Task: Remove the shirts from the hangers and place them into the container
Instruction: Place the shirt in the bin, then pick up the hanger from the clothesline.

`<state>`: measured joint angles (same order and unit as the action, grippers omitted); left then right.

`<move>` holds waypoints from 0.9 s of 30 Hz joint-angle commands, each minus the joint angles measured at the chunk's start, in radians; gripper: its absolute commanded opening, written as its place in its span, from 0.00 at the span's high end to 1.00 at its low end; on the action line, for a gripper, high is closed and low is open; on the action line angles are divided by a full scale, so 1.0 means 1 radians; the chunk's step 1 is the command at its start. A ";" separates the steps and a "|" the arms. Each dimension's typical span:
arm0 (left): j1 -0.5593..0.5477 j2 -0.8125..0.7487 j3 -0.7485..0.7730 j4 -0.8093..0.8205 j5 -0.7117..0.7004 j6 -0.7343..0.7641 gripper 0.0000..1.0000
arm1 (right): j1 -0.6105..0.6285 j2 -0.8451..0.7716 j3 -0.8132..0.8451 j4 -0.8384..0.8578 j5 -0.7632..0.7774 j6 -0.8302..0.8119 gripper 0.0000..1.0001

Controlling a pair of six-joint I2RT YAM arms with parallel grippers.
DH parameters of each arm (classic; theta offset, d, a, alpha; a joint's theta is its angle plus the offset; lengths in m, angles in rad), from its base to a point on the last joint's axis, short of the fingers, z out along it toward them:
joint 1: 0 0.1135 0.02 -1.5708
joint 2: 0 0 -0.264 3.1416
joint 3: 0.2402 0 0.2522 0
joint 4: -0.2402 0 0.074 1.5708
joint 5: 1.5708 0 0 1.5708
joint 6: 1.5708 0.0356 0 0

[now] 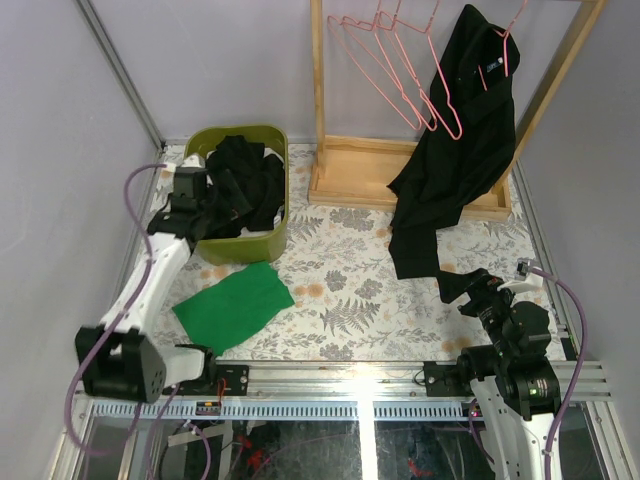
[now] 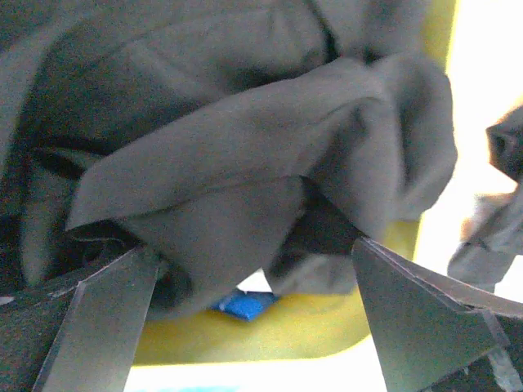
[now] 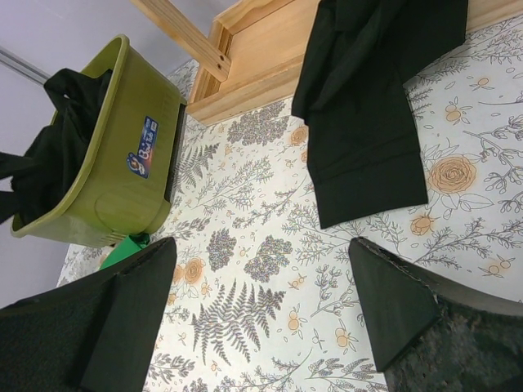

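Presently outstanding: one black shirt [image 1: 455, 150], on a pink hanger [image 1: 512, 40] at the right end of the rack [image 1: 330, 185]. It hangs skewed, and its hem reaches the tabletop [image 1: 340, 270] just ahead of the right hand [image 1: 480, 285].

- Handling (judged): soft, light and limp. It will slump and drag rather than keep shape, and may snag on the wire at the collar. The best hold is probably a shoulder or the collar beside the hook. The loose hem is nearer but would only tug the hanger.
- Right hand: fingers spread wide, nothing between them.
- Container [image 1: 250, 238]: at the tabletop's far left, beside the rack base. It holds a dark heap [image 1: 245, 180] that rises above the rim.
- Left hand [image 1: 190, 195]: at the container's near-left rim, fingers wide apart. Black fabric sags between them and does not appear to be pinched.
- Bare hangers [image 1: 395, 70]: bunched at the left of the rail.
- Green cloth [image 1: 235, 305]: flat on the tabletop, near the container.

Not determinable:
- How many shirts are in the heap; only a blue scrap [image 2: 241, 304] and a sliver of white show beneath the black.
- How the wire sits inside the shirt, and whether the collar is buttoned.
- The exact number of bare hangers, since they overlap.
- The top of the rack, which is cut off.
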<state>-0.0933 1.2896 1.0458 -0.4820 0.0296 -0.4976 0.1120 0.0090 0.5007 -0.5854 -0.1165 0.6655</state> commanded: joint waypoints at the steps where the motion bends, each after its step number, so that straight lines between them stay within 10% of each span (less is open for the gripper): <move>1: 0.003 -0.195 0.004 -0.017 0.028 0.037 0.00 | -0.002 -0.008 0.004 0.038 0.013 0.009 0.06; 15: 0.002 -0.463 -0.168 -0.014 0.023 0.139 0.00 | -0.002 0.286 0.208 0.136 0.103 -0.175 0.05; 27: 0.002 -0.589 -0.286 0.100 0.023 0.140 0.00 | -0.002 0.883 0.859 0.047 0.256 -0.547 0.01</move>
<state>-0.0933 0.7799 0.7979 -0.4904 0.0116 -0.3801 0.1120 0.7471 1.1423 -0.5121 -0.0051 0.2657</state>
